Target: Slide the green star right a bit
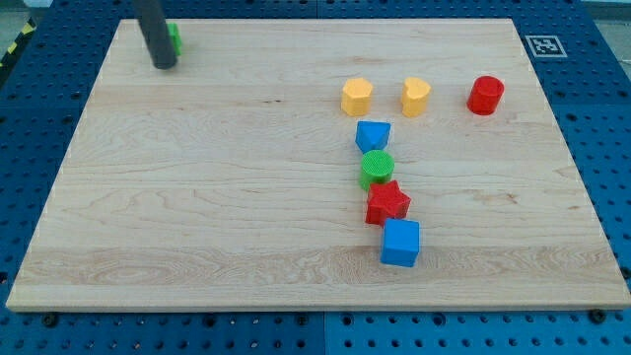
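My tip (164,65) sat at the board's (197,197) eleven o'clock corner, holding nothing, touching the green star (175,37), mostly hidden behind the rod at its three o'clock side.

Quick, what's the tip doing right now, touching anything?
My tip: no gripper, holds nothing; at the board's top left corner, right beside the green star, which the rod mostly hides. Contact cannot be told.

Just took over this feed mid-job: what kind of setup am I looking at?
Likely a lab tabletop pushing rig: a bare wooden board on a blue perforated base, a fiducial marker at the corner, and small coloured blocks. My tip sits against the green block.
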{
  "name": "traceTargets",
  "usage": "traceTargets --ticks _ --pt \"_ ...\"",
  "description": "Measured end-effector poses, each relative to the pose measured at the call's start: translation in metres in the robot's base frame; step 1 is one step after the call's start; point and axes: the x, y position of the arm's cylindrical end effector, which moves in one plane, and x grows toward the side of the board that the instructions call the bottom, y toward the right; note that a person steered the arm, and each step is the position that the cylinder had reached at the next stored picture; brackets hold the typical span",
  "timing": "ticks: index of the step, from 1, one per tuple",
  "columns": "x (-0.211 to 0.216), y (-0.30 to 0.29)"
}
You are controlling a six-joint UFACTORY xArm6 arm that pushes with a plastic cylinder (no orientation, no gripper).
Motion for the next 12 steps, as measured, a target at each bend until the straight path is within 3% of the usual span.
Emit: traceTargets --ticks 2,5,6,8,10,12 --pt "-0.040 0.000" --pt "0.027 0.028" --pt "0.011 0.057" --pt "-0.085 0.067" --pt "-0.091 0.068" --pt "-0.055 0.044"
